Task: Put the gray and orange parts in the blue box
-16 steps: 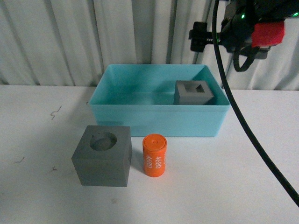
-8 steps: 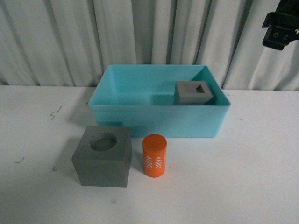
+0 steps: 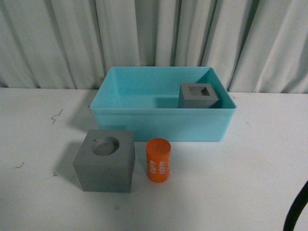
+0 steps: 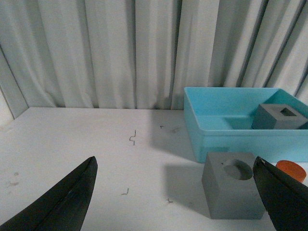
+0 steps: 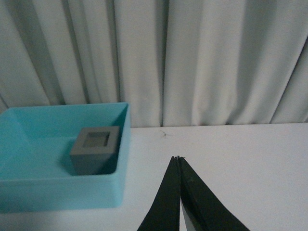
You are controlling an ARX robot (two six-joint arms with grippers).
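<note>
The blue box [image 3: 159, 126] stands at the back of the table, and a gray cube with a square recess [image 3: 198, 96] rests in its right corner. In front of the box, on the table, sit a gray cube with a round recess [image 3: 105, 163] and the orange cylinder [image 3: 159, 161] printed 4680. Neither gripper shows in the front view. My left gripper [image 4: 174, 159] is open and empty, well above the table; the round-recess cube [image 4: 233, 190] lies ahead, close to its right finger. My right gripper [image 5: 177, 158] is shut on nothing, to the right of the box [image 5: 57, 195].
Pleated gray curtains [image 3: 154, 33] close off the back. The white table [image 3: 250, 183] carries small dark marks [image 4: 133, 138] on its left side. A black cable [image 3: 296, 209] crosses the front view's lower right corner.
My right arm, high at the upper right of the front view a second ago, has gone out of that view. The cubes, cylinder and box have not moved.
</note>
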